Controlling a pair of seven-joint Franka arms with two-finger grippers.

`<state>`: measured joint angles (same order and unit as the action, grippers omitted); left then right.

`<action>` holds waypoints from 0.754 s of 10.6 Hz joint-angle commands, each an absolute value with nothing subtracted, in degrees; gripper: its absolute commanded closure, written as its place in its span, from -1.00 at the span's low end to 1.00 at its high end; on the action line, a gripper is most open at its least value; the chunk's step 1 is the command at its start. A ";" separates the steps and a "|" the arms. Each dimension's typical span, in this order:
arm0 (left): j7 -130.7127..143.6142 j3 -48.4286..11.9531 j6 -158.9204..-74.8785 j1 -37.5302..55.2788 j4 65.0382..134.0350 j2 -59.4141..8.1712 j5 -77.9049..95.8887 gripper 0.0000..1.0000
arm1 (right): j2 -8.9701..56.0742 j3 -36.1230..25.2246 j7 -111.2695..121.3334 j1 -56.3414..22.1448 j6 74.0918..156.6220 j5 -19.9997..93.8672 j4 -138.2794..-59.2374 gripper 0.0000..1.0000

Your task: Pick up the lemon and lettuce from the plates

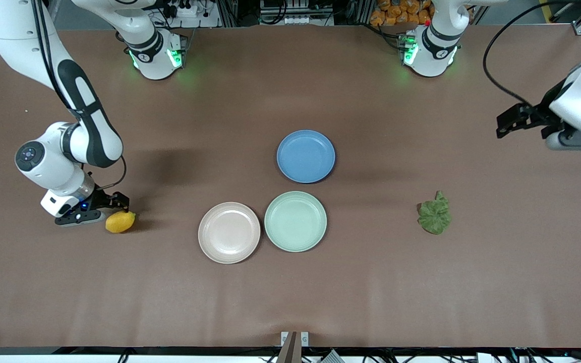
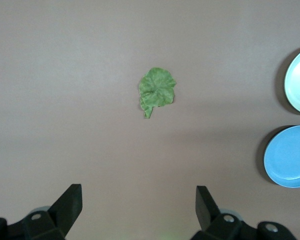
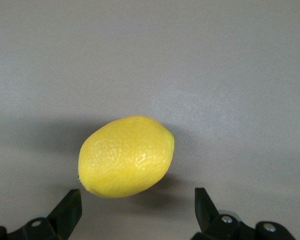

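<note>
Right arm: we see it bent down steeply over its own end of the desk, wrist turned low, the right hand just above the surface beside the lemon.
Right hand: its fingers stand wide apart and grip nothing; the lemon lies loose just past them.
Left arm: we find it raised over its own end of the desk, forearm roughly level, the left hand up in the air.
Left hand: spread wide and empty in its wrist view, fingers apart.
Lemon: on the bare desk near the right arm's end, off the plates.
Lettuce: flat on the desk toward the left arm's end, well apart from the plates.
Plates: beige-pink plate and mint green plate sit side by side mid-desk, rims almost touching; a blue plate lies farther from the front camera.
Writing: we can read none.
</note>
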<state>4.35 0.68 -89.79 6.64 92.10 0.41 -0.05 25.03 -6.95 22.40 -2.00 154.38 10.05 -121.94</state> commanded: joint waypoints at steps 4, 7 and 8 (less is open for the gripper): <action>0.88 1.76 -87.63 6.86 91.57 3.77 0.26 -1.00 | 18.64 -6.50 23.38 -2.72 154.51 10.81 -127.79 -1.00; 0.97 1.67 -87.71 6.42 91.84 3.87 0.26 -1.00 | 15.04 -6.50 23.38 -2.72 154.16 10.81 -130.95 -1.00; 0.97 1.67 -88.15 6.42 92.54 3.87 0.26 -1.00 | 14.07 -6.50 23.38 -2.55 154.16 10.81 -132.26 -1.00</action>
